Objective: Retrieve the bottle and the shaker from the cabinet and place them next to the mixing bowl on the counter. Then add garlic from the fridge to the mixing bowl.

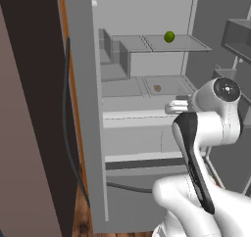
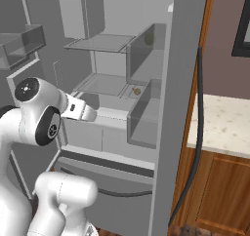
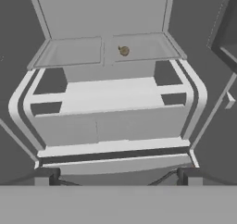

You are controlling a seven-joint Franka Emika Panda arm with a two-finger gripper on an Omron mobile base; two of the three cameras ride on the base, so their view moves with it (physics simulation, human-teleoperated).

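Looking from the left base view, the fridge (image 1: 147,113) stands open with its pale interior facing the arm. Two glass shelves show: the upper one carries one green round fruit, a lime (image 1: 169,36), near its middle; the lower one holds one small brownish lump, the garlic (image 1: 157,88), lying alone toward the middle. Below the shelves sit pale drawers. Door bins (image 1: 240,40) hang at the right edge; what they hold cannot be made out. The arm's wrist reaches toward the drawers, below the garlic's shelf.

In the right base view, the same fridge (image 2: 112,84) shows the garlic (image 2: 137,91) on the lower shelf, and the lime (image 2: 149,38) only dimly behind a translucent divider on the upper shelf. A stretch of counter (image 2: 224,123) lies right of the fridge wall.

In the hand view, the gripper (image 3: 118,177) has its two finger tips spread wide apart, holding nothing. One garlic (image 3: 123,51) rests on the glass shelf well ahead of them, with the white drawers (image 3: 111,116) between.
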